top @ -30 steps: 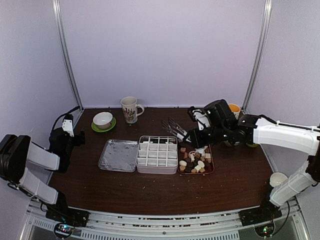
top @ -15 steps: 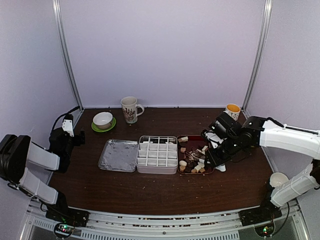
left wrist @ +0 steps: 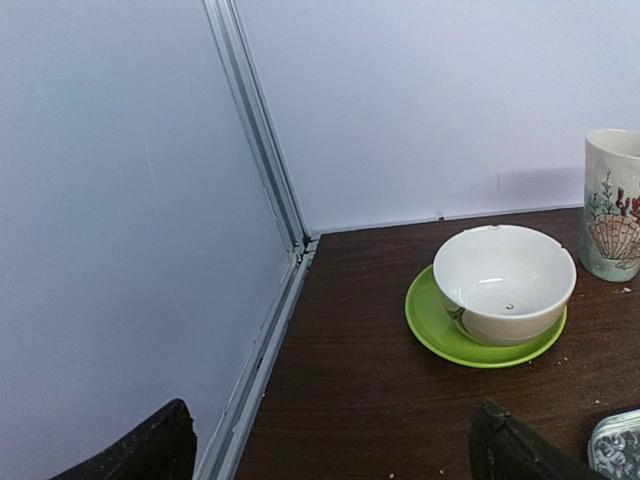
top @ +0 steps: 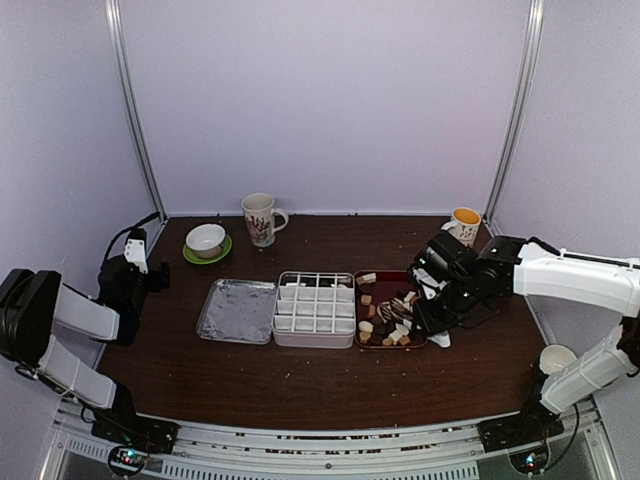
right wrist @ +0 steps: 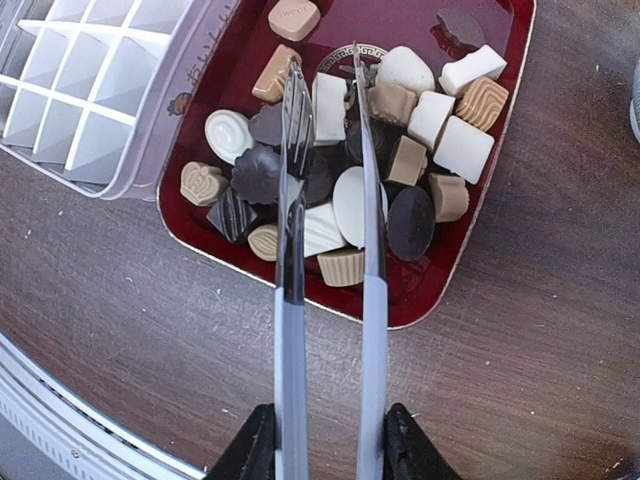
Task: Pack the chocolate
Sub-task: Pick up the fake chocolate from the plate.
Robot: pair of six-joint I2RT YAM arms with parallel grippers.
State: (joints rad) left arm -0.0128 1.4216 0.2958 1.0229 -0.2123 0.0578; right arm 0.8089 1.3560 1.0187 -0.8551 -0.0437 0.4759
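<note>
The chocolate (right wrist: 350, 200) lies heaped in a dark red tray (right wrist: 470, 250), as dark, tan and white pieces. My right gripper (right wrist: 328, 445) is shut on metal tongs (right wrist: 291, 300). The tong tips reach down into the pile, one on each side of a white block (right wrist: 328, 105). From above, the right gripper (top: 428, 310) sits at the tray's (top: 385, 280) right side with the tongs (top: 400, 305) over the chocolate (top: 390, 328). A white gridded box (top: 315, 308) stands left of the tray, its back row of cells holding dark and white pieces, the other cells looking empty. My left gripper (left wrist: 330, 440) is open at the far left, holding nothing.
A foil lid (top: 237, 311) lies left of the gridded box. At the back stand a white bowl on a green saucer (top: 206, 240), a shell-patterned mug (top: 260, 218) and a yellow-filled cup (top: 465, 222). A paper cup (top: 555, 357) sits near the right arm's base.
The right arm swung from behind the tray to its right side and lowered the tongs into the chocolate pile. The tong arms narrowed a little. The left arm stayed still.
</note>
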